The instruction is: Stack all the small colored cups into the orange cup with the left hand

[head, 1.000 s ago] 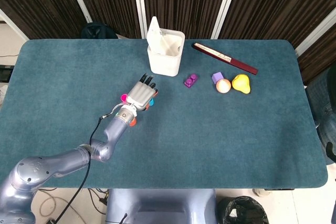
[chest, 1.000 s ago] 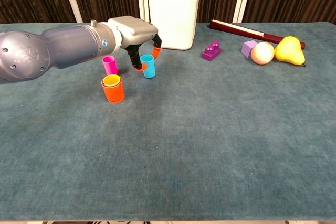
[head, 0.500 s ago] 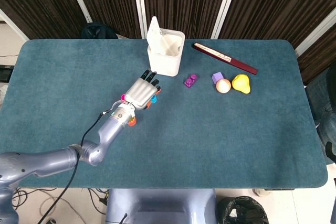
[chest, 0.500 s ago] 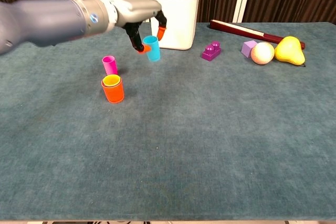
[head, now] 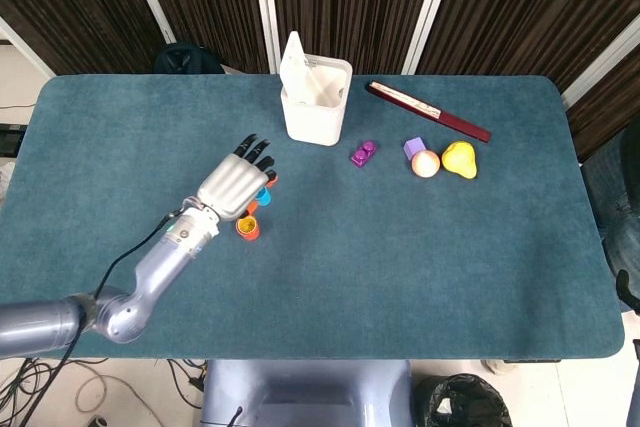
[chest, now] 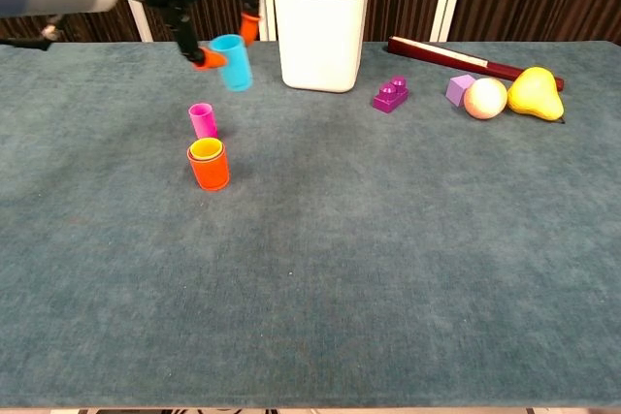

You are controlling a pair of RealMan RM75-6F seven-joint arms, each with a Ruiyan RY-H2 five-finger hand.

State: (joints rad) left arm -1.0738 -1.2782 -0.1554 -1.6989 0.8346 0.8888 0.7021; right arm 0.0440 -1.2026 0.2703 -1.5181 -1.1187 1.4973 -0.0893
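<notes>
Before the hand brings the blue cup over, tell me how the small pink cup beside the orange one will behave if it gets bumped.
The small pink plastic cup would probably tip easily: it stands upright, narrow and taller than wide, on soft carpet-like cloth. It looks light and rigid, so a nudge would likely topple it, not slide it. Once down, its round wall may let it roll toward the orange cup.

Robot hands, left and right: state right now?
Left robot hand: holding the blue cup, lifted above the table.
Right robot hand: just showing at the right edge of the head view.
</notes>
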